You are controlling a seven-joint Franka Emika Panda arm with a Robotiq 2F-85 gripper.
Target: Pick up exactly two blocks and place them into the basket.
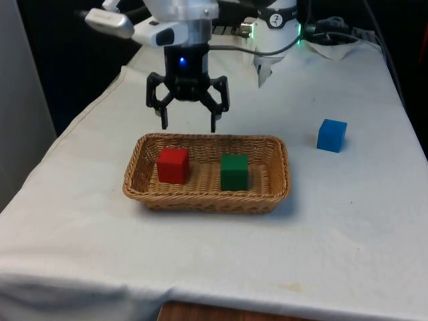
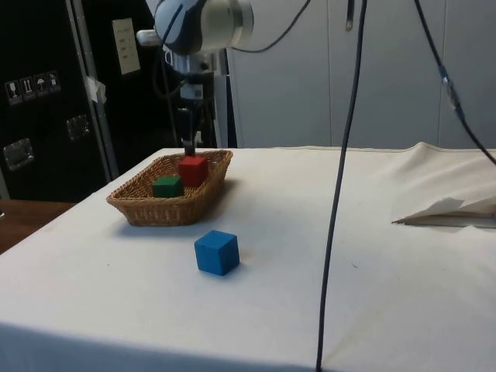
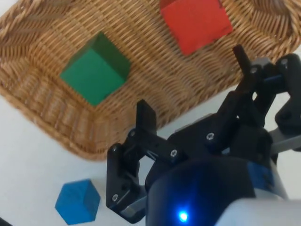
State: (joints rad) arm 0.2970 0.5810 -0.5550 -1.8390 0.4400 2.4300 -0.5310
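The hand is held wide and empty above the basket's far rim, which suggests a release is finished. The red block and green block are seen side by side inside the basket, below the hand. The blue block is left apart on the surface, so the count looks met.

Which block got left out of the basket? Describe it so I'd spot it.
Find the wicker basket on the white cloth. The red block and green block lie inside; the blue block sits alone on the cloth, towards the front view's right.
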